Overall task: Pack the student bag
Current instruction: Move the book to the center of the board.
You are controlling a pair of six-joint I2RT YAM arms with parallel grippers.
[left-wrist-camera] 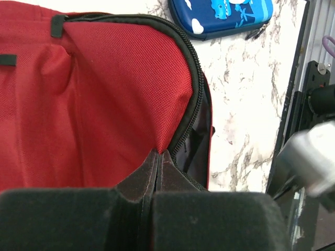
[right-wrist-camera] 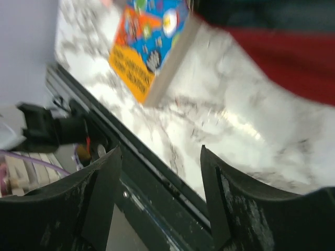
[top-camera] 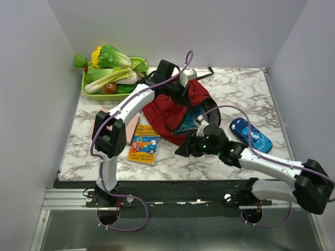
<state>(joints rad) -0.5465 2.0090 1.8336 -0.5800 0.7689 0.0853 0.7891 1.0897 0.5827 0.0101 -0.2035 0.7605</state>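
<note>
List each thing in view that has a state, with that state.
student bag: unzipped, mouth open.
left pincer: shut on the bag's fabric.
right pincer: open, empty.
pencil case: closed, lying flat.
book: closed, cover up.

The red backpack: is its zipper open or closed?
Open. On the backpack, the zipper edge stands apart, dark inside showing.
</note>
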